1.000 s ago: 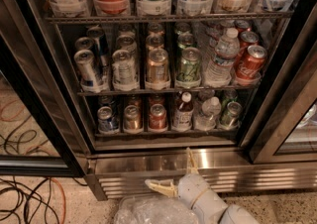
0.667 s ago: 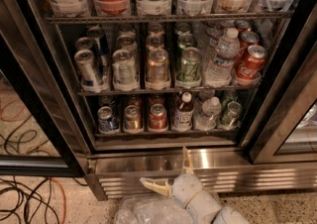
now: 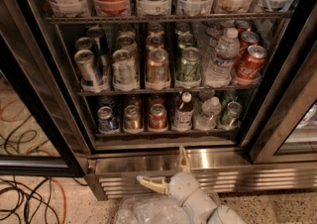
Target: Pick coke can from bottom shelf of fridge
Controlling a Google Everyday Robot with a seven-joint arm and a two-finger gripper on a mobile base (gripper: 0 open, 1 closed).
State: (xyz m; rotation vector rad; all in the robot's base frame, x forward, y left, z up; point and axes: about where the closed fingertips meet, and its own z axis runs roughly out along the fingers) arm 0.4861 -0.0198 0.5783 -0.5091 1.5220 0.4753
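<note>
The fridge [image 3: 163,161] stands open in front of me, with wire racks and a steel louvred base. On the bottom shelf [image 3: 163,132] the coke can [image 3: 158,117], small and red with a silver top, stands in the third lane from the left. A brownish-gold can [image 3: 132,118] is on its left and a dark bottle with a white cap [image 3: 184,111] on its right. My gripper [image 3: 166,168] is open and empty, low in front of the steel base, below the coke can and apart from it.
A blue-and-silver can [image 3: 107,119], a clear bottle [image 3: 208,113] and a green can [image 3: 230,114] share the bottom shelf. Taller racks above hold larger cans and bottles. The black door frame [image 3: 44,114] stands at left. Cables [image 3: 29,198] lie on the floor at left.
My gripper has shifted slightly to the left in front of the steel base. Its fingers stay open. The cans have not moved.
</note>
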